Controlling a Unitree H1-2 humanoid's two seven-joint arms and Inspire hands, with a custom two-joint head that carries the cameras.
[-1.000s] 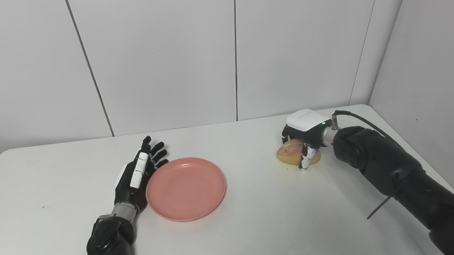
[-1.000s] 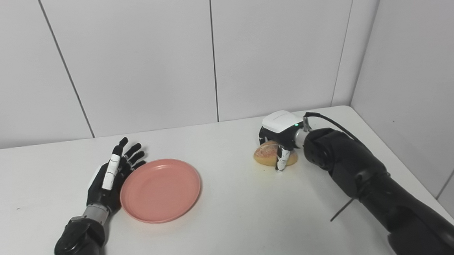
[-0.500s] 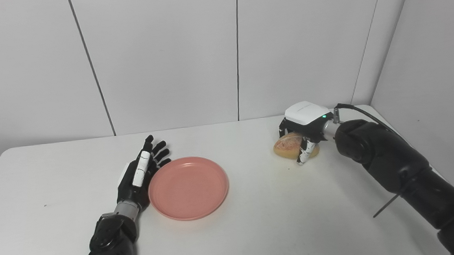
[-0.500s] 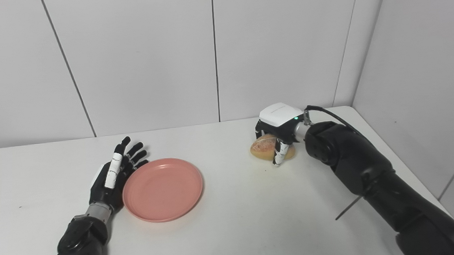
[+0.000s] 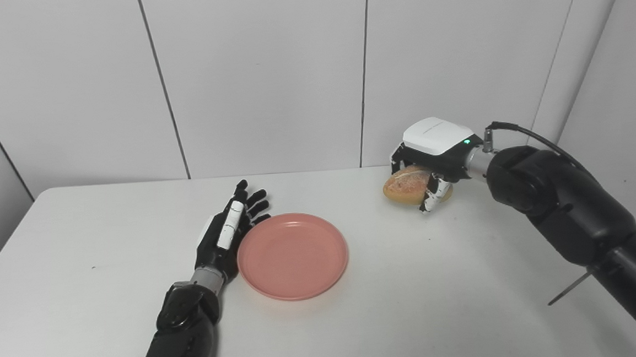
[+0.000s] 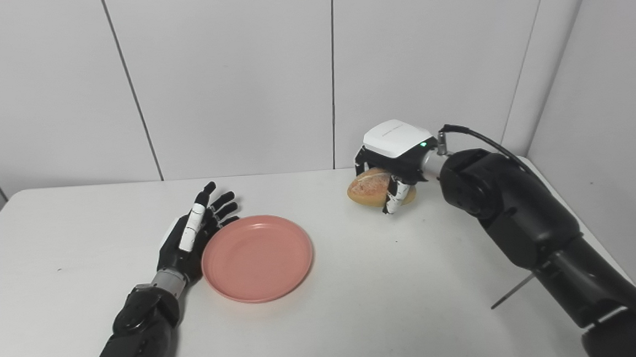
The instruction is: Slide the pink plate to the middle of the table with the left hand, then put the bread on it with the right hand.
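The right hand (image 5: 430,163), clenched on the bread (image 5: 407,185), has lifted it off the worktop (image 5: 413,283). The left hand (image 5: 227,233) rests released beside the plate (image 5: 292,255); transfer follows.

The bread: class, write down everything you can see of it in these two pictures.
The bread is a small oval roll with a golden-brown crust, paler and speckled on top. It looks matte and firm. The right hand is closed over it from above, with fingers down its near side. It seems lifted just off the white table, at the far right, apart from the pink plate.
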